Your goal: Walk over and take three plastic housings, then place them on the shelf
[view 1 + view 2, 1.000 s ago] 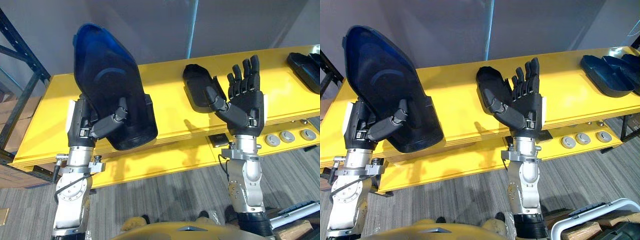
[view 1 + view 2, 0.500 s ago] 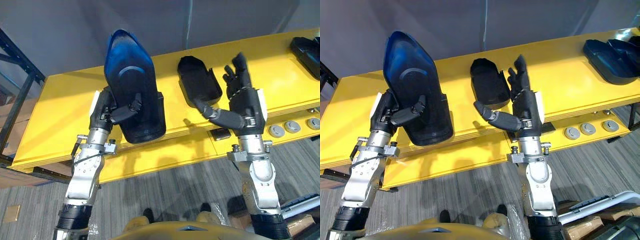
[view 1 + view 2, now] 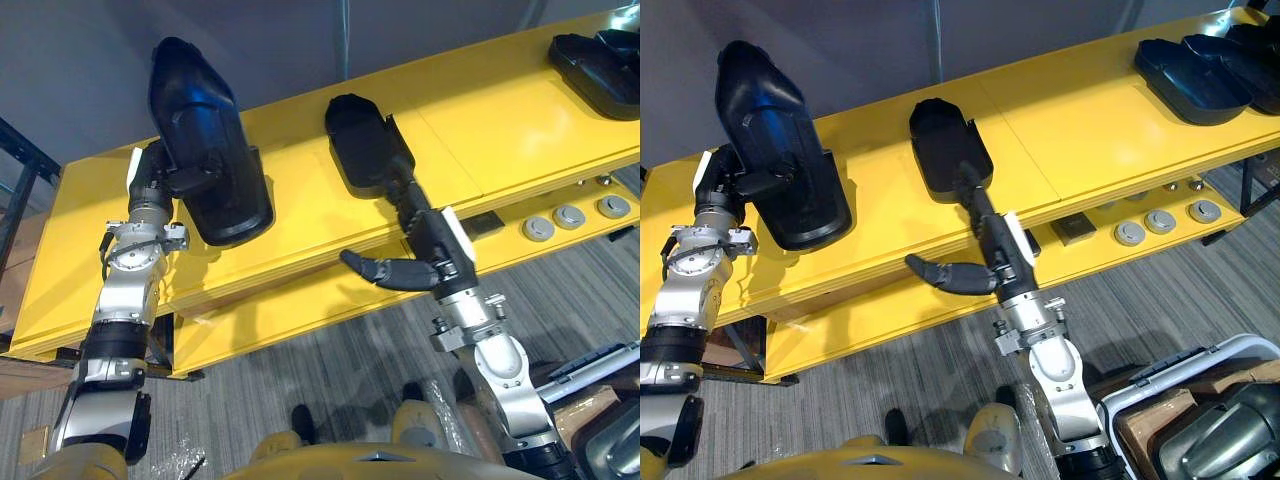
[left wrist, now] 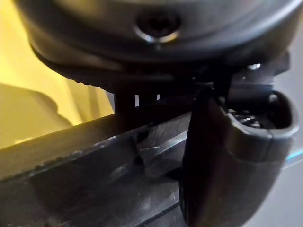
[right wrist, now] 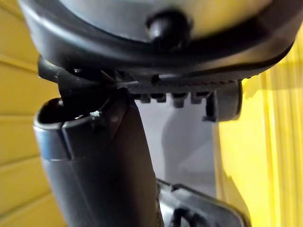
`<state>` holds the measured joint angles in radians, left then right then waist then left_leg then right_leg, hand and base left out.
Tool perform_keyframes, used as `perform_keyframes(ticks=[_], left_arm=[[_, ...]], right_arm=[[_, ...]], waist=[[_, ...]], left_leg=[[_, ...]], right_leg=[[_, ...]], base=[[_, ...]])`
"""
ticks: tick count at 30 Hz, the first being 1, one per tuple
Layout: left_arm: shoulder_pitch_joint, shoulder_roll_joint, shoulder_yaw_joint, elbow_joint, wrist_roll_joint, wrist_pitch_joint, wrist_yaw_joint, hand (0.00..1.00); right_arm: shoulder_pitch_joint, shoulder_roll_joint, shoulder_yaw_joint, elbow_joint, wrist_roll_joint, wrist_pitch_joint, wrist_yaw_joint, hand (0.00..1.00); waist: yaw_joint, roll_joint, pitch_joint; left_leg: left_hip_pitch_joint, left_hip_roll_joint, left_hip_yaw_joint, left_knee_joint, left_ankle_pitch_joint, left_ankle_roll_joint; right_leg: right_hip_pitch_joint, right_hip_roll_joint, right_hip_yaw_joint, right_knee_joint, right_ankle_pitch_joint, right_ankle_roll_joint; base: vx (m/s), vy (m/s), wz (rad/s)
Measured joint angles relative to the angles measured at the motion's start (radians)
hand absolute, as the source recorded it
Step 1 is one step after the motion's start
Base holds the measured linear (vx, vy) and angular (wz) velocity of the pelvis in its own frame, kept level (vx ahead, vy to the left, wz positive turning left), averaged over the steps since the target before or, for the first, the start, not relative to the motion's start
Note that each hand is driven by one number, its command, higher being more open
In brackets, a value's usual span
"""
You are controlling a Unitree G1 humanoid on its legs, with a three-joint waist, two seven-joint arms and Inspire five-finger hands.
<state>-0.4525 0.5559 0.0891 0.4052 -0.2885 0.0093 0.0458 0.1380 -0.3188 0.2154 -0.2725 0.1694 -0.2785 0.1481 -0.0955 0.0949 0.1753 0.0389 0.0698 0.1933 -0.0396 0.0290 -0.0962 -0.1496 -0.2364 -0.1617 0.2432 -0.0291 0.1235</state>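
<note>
1. Counting what is in hand, we judge two of three taken. The left robot hand (image 3: 152, 185) is clamped, thumb across the front, on a large dark scoop-shaped plastic housing (image 3: 205, 140), held nearly upright at the yellow tabletop (image 3: 500, 120).
2. The right robot hand (image 3: 432, 250) is spread wide, its fingers straight toward the near rim of a second black plastic housing (image 3: 362, 145) lying flat. We cannot tell whether they touch it.
3. A stack of further dark housings (image 3: 600, 70) lies at the tabletop's right end, well apart.
4. One pickup and part of the shelf placing remain, by our judgement.
5. The second housing lies close to the back edge, with bare yellow surface on both sides. The held housing stands near its left, so that side looks tighter. A dark metal rack frame (image 3: 15, 160) stands at the far left.
</note>
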Motion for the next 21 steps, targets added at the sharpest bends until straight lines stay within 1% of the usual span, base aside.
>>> perform_keyframes(ticks=[4,7,10,11,12,14,16,17,18,20,21], left_arm=[[-0.056,0.005,0.000,0.060,-0.024,0.019,-0.028,0.00],[-0.063,0.007,0.000,0.084,-0.030,0.019,-0.035,0.00],[-0.066,0.007,-0.007,0.106,-0.037,0.024,-0.055,0.00],[-0.072,0.007,-0.007,0.108,-0.059,0.039,-0.062,0.00],[-0.073,0.007,-0.006,0.107,-0.066,0.039,-0.065,0.00],[-0.098,0.005,-0.006,0.108,-0.082,0.039,-0.070,0.00],[-0.111,0.005,-0.006,0.108,-0.082,0.038,-0.070,0.00],[-0.126,0.004,-0.006,0.108,-0.082,0.038,-0.068,1.00],[-0.137,0.000,-0.007,0.107,-0.082,0.037,-0.066,1.00],[-0.141,0.000,-0.015,0.106,-0.082,0.036,-0.058,1.00],[-0.143,0.000,-0.017,0.106,-0.081,0.036,-0.049,1.00]], right_arm=[[-0.005,-0.004,0.023,0.000,-0.002,0.001,-0.002,1.00],[-0.030,-0.014,0.028,-0.001,-0.001,0.001,-0.008,1.00],[-0.059,-0.033,0.032,-0.014,-0.002,0.001,-0.009,1.00],[-0.083,-0.041,0.032,-0.031,0.002,0.000,-0.010,1.00],[-0.092,-0.042,0.032,-0.039,0.004,0.000,-0.010,1.00],[-0.126,-0.041,0.040,-0.078,0.019,0.001,-0.014,1.00],[-0.144,-0.041,0.054,-0.112,0.035,0.001,-0.019,1.00],[-0.160,-0.041,0.069,-0.138,0.035,0.001,-0.025,1.00],[-0.167,-0.041,0.081,-0.156,0.035,0.001,-0.028,1.00],[-0.173,-0.042,0.101,-0.162,0.035,0.001,-0.029,1.00],[-0.174,-0.041,0.114,-0.162,0.034,0.001,-0.029,1.00]], waist=[[0.001,0.007,0.018],[-0.003,0.012,0.027],[-0.003,0.012,0.032],[-0.005,0.012,0.052],[-0.005,0.012,0.056],[-0.004,0.009,0.083],[-0.009,0.009,0.086],[-0.011,0.010,0.098],[-0.014,0.010,0.101],[-0.015,0.010,0.102],[-0.015,0.010,0.102]], left_leg=[[-0.002,-0.006,0.001,0.000,0.002,0.000],[-0.002,-0.007,0.001,0.003,0.002,0.000],[-0.018,-0.012,0.002,0.014,0.002,0.000],[-0.023,-0.015,0.002,0.022,0.001,-0.001],[-0.028,-0.015,0.002,0.026,0.001,-0.001],[-0.041,-0.013,0.002,0.042,-0.004,-0.003],[-0.068,-0.008,0.010,0.061,-0.020,-0.002],[-0.076,0.000,0.041,0.072,-0.022,0.001],[-0.086,0.010,0.071,0.083,-0.021,0.002],[-0.092,0.011,0.079,0.091,-0.017,-0.002],[-0.092,0.009,0.081,0.091,-0.014,0.003]], right_leg=[[-0.010,-0.008,0.004,0.018,-0.006,0.002],[-0.011,-0.010,0.005,0.022,-0.007,0.001],[-0.039,-0.020,0.011,0.059,-0.024,0.001],[-0.049,-0.025,0.014,0.078,-0.030,0.001],[-0.056,-0.026,0.016,0.088,-0.033,0.000],[-0.068,-0.033,0.016,0.112,-0.042,0.000],[-0.088,-0.041,0.014,0.127,-0.048,0.002],[-0.093,-0.044,0.012,0.131,-0.048,0.002],[-0.096,-0.048,0.007,0.133,-0.047,0.003],[-0.099,-0.051,0.006,0.137,-0.047,0.003],[-0.100,-0.053,0.006,0.137,-0.047,0.003]], base=[[0.00,0.000,0.00],[0.00,0.000,0.00],[-0.01,-0.005,0.01],[-0.04,-0.017,0.03],[-0.06,-0.023,0.04],[-0.08,-0.027,0.06],[-0.06,-0.025,0.12],[-0.05,-0.022,0.16],[-0.03,-0.017,0.14],[0.00,-0.009,0.07],[0.00,0.000,0.00]])
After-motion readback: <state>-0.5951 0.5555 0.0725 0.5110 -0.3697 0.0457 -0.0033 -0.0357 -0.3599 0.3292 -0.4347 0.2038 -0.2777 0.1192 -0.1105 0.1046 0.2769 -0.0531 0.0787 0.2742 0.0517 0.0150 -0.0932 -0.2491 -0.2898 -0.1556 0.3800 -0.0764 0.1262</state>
